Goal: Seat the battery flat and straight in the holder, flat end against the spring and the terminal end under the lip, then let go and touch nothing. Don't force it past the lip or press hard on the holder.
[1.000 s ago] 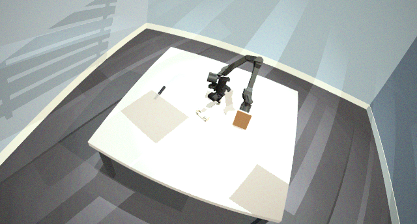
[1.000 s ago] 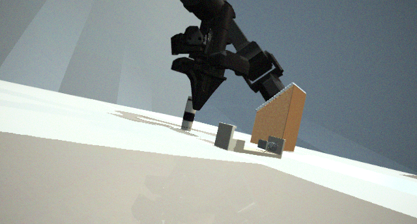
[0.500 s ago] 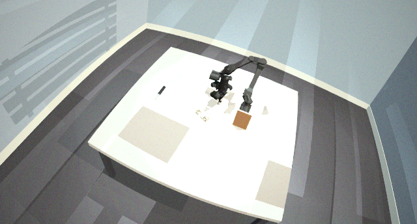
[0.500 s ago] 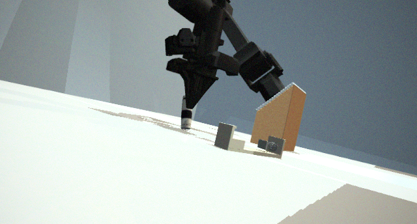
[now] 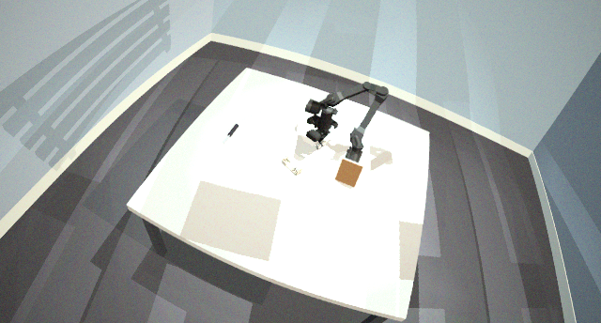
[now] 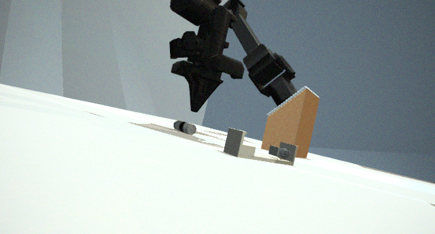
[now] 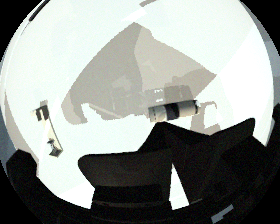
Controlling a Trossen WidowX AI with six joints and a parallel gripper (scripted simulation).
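Gripper [image 6: 196,109] shut tight on nothing, jaws pinched to a single downward point, hanging above the table top [image 5: 329,248] with a clear gap under the tip. Carried by the black arm [image 5: 371,109], folded over from its base at the far side.

Below and slightly left of the tip in the exterior view: battery [image 6: 185,127], lying on its side on the table, dark end and pale end both showing, apart from the fingers and touching nothing else. In the wrist view, same battery [image 7: 172,110] stretched crosswise just beyond the dark finger bodies.

Orange block [image 6: 292,125] standing upright beside the arm's base, tallest thing on the table. Holder [image 6: 259,147] in front of it, grey end wall at one end, spring end at the other, bare between them, well apart from the battery. Pen [image 5: 232,130] far off toward the table's other side.
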